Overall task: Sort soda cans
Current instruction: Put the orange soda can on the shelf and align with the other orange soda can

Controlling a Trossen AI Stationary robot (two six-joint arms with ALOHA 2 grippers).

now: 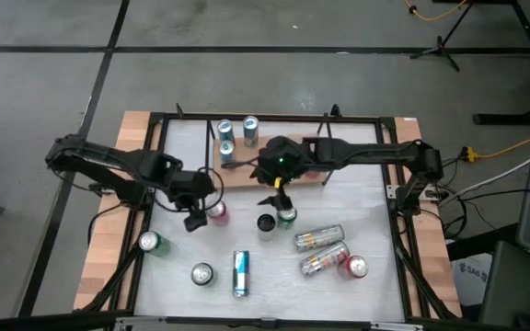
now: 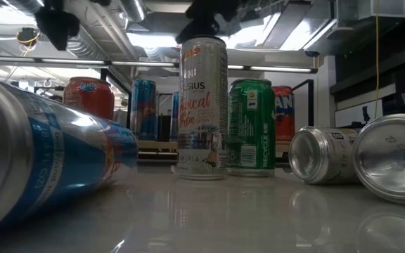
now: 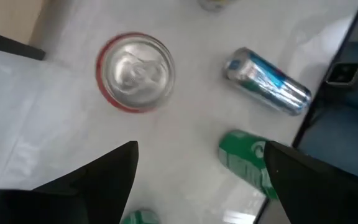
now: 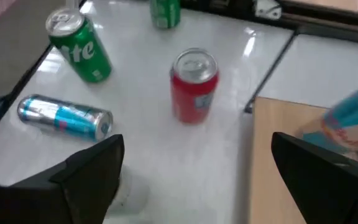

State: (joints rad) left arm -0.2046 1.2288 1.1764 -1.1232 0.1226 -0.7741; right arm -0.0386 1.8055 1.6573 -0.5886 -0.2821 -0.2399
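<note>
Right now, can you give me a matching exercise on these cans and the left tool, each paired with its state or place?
1 leftmost green can
2 rightmost red can
3 blue-and-silver can
4 left tool

a upright beside two lying silver cans
b open, over an upright red-sided can
c upright, apart from the others
d lying on its side

Pairs: 1-c, 2-a, 3-d, 4-b

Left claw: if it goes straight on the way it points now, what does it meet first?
Most likely the upright red can, which sits beyond the open left claw, a bit off centre; depth is hard to judge.
</note>
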